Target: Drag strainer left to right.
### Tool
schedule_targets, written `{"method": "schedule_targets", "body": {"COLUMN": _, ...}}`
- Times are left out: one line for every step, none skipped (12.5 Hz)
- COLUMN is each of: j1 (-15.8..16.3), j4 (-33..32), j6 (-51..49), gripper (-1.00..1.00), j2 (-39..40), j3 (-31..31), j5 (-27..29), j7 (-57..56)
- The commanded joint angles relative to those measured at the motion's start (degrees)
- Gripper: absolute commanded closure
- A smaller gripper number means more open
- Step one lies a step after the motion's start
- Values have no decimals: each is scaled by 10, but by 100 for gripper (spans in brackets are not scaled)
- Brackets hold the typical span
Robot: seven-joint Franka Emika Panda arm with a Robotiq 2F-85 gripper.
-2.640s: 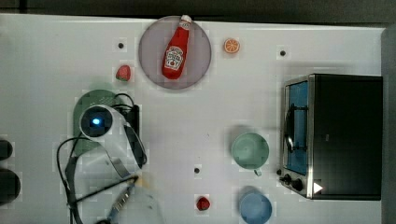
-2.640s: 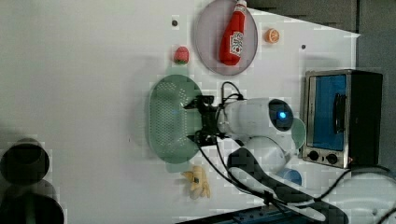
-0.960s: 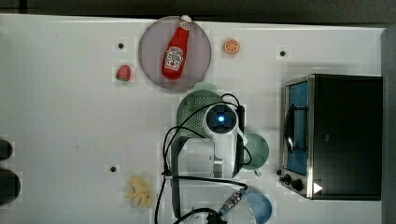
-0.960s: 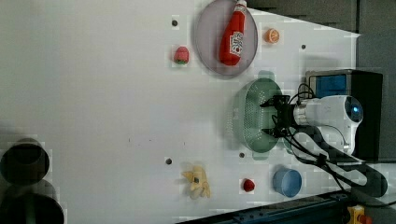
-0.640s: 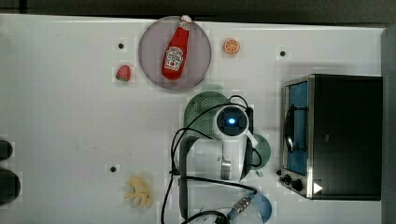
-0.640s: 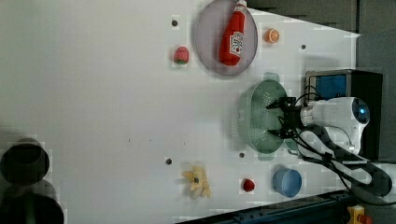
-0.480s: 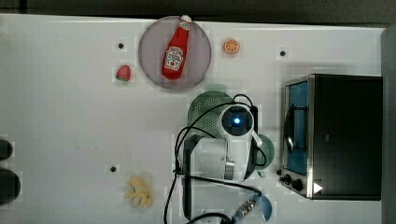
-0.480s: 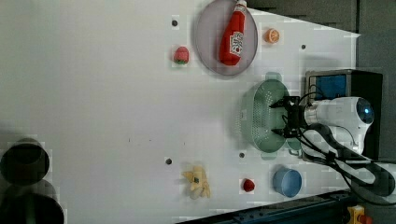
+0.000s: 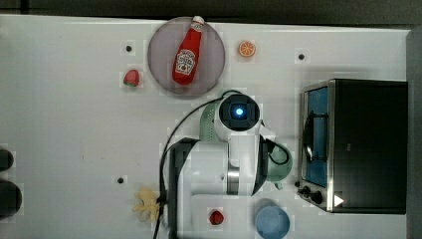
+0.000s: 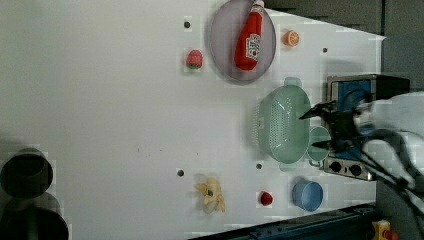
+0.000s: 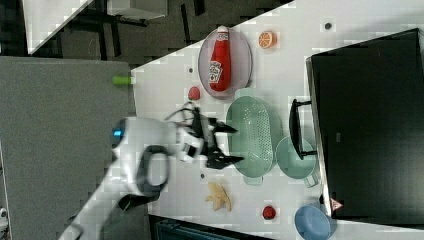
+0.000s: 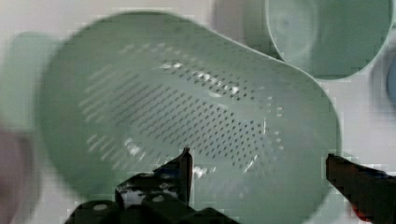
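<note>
The strainer (image 10: 282, 125) sits on the white surface (image 10: 100, 100) beside the mint mug (image 10: 318, 144), while the gripper (image 10: 317, 130) hangs above with its 2 fingers (image 12: 180, 170) spread wide, holding nothing.

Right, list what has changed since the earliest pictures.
The strainer was dragged from the top view's left to its right, ending beside the mug by the toaster oven. The gripper has let go and stands open, lifted clear. The ketchup plate, fruit and blue bowl stayed put.

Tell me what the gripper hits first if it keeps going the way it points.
Most likely the strainer: the open gripper points at its perforated bottom, one jaw over the inside, the other past the rim.
</note>
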Motion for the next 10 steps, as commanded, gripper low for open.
{"method": "schedule_targets", "body": {"j1": -1, "j4": 91, "j6": -92, "gripper": -100, "j2": -98, "j3": -9, "j5": -7, "j7": -167}}
{"method": "schedule_targets", "body": {"j1": -1, "j4": 118, "j6": -147, "gripper": -100, "j2": -119, "j3": -9, "j5": -2, "j7": -194}}
{"method": "schedule_targets", "body": {"j1": -1, "j4": 147, "j6": -195, "gripper": -100, "j2": -138, "j3": -9, "j5": 7, "j7": -220}}
{"method": "schedule_targets", "body": {"j1": -1, "j4": 175, "j6": -245, "gripper": -100, "j2": -154, "j3": -9, "j5": 8, "j7": -236}}
{"method": "schedule_targets", "body": {"j1": 0, "j4": 203, "j6": -291, "gripper": -100, "j2": -166, "j3": -7, "j5": 8, "j7": -255}}
{"method": "schedule_targets", "body": {"j1": 0, "j4": 229, "j6": -337, "gripper": -100, "j2": -174, "j3": -4, "j5": 7, "j7": -266}}
{"method": "schedule_targets", "body": {"j1": 0, "j4": 252, "j6": -370, "gripper": -100, "j2": -178, "j3": -3, "j5": 4, "j7": -270}}
{"method": "schedule_targets", "body": {"j1": 1, "j4": 270, "j6": -390, "gripper": -100, "j2": -179, "j3": -2, "j5": 2, "j7": -279}}
{"method": "schedule_targets", "body": {"j1": 1, "j4": 281, "j6": -398, "gripper": -100, "j2": -179, "j3": -2, "j5": 2, "j7": -285}}
{"method": "schedule_targets", "body": {"j1": 1, "j4": 285, "j6": -399, "gripper": -100, "j2": -179, "j3": -2, "j5": 2, "j7": -286}}
